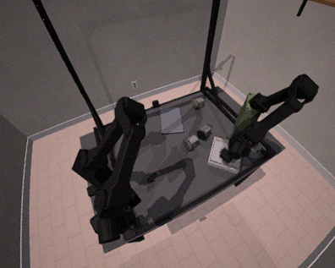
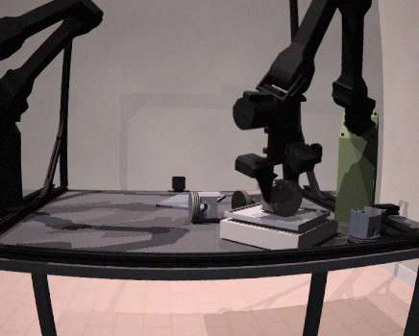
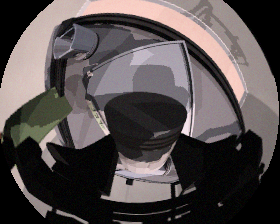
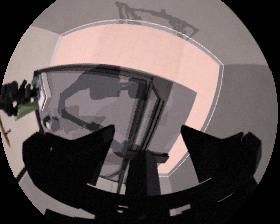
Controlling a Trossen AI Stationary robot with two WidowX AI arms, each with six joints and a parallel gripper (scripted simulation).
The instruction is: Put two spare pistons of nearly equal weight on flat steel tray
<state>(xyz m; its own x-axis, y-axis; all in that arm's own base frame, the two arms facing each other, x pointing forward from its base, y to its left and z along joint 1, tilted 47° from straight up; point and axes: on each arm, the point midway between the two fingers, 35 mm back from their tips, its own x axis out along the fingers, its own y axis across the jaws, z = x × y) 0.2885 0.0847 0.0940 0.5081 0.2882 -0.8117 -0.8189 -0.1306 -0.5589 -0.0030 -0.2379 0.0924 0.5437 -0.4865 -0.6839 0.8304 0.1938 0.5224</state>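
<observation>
My left gripper is shut on a dark-topped piston that rests on a white scale-like platform at the bench's near right. The flat steel tray lies bare at the back of the bench. Two pistons lie on their sides mid-bench; they also show in the exterior view. Another piston sits at the back edge. One more piston stands by the right rim. My right gripper is open and empty, held high.
A green block stands upright at the right rim beside the platform. A small black cube sits at the back edge. Black frame posts rise at the back corners. A raised rim runs round the bench.
</observation>
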